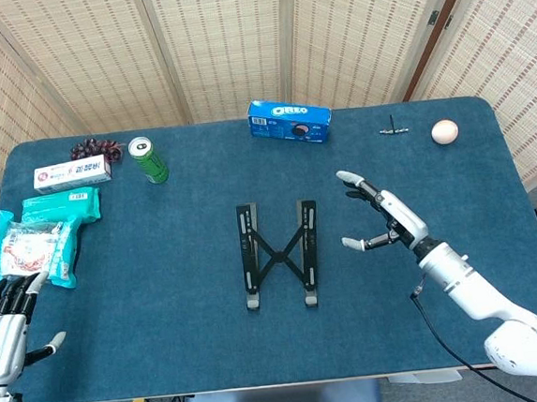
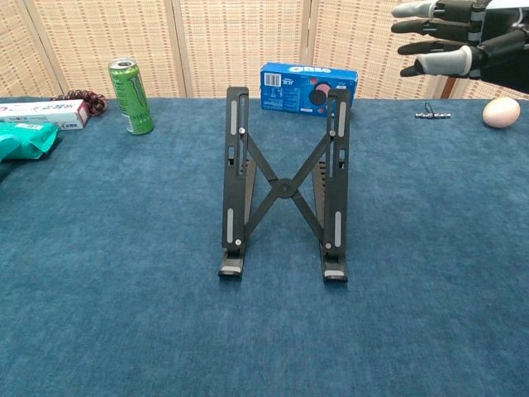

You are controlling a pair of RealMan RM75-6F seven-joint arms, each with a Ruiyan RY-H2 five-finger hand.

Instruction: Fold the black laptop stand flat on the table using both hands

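Fingers spread and empty on the right hand [image 1: 383, 217], we judge the black laptop stand [image 1: 280, 254] light, rigid, hinged, best gripped by its side rails.

place: lab-like test setup | cues: blue-covered table [image 1: 164, 295]; woven folding screens [image 1: 217, 45] behind

A black laptop stand [image 1: 280, 254] stood unfolded near the middle of a blue-covered table. Its two long side rails ran roughly parallel, joined by thin struts crossing in an X at a central pivot, and each rail ended in a small upturned lip at the near end. In the chest view [image 2: 285, 186] the rails rose at a tilt from those front feet toward the far side. Nothing touched it.
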